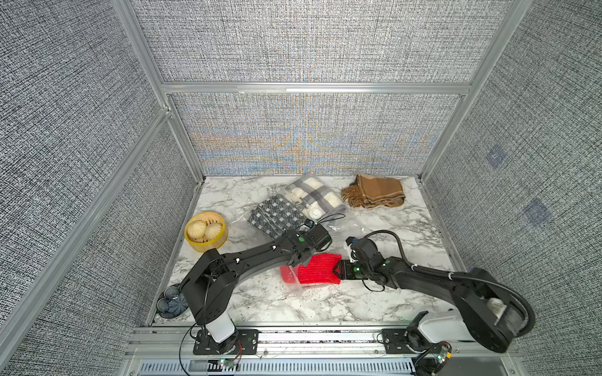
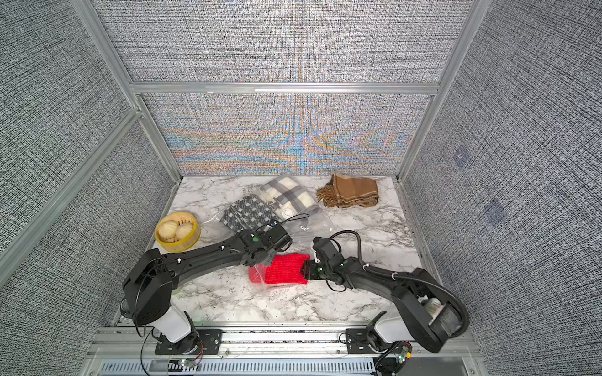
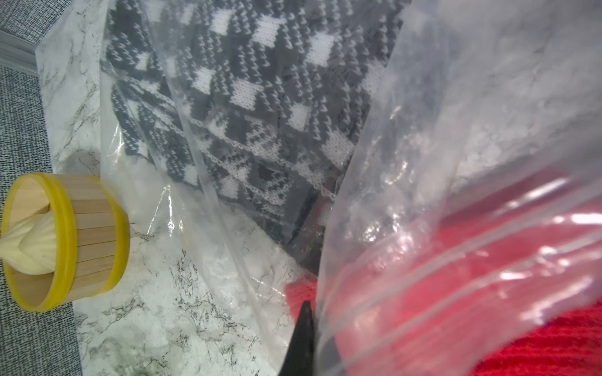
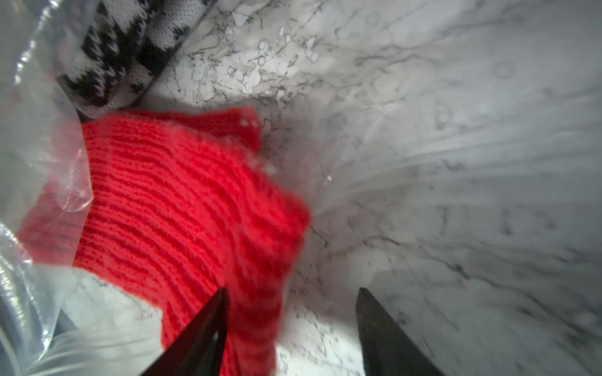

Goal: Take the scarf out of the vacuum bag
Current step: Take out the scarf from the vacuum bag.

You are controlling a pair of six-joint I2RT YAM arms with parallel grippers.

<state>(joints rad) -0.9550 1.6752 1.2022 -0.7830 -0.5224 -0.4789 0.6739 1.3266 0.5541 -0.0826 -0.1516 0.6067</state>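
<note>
Lying on the marble table between the two arms, the red scarf runs with its long axis across the table, from the bag toward the right arm. Most of it is clear of the plastic; only the end farthest from the right arm sits under a fold of the bag's mouth. The right gripper is at the free end, jaws apart: in its wrist view one finger overlaps the knit and the other stands over bare marble, so nothing is clamped. The left gripper is closed, apparently pinching the bag's edge just beside the covered end. A pull along the scarf's length toward the right arm, the better placed of the two, would likely free the rest.
</note>
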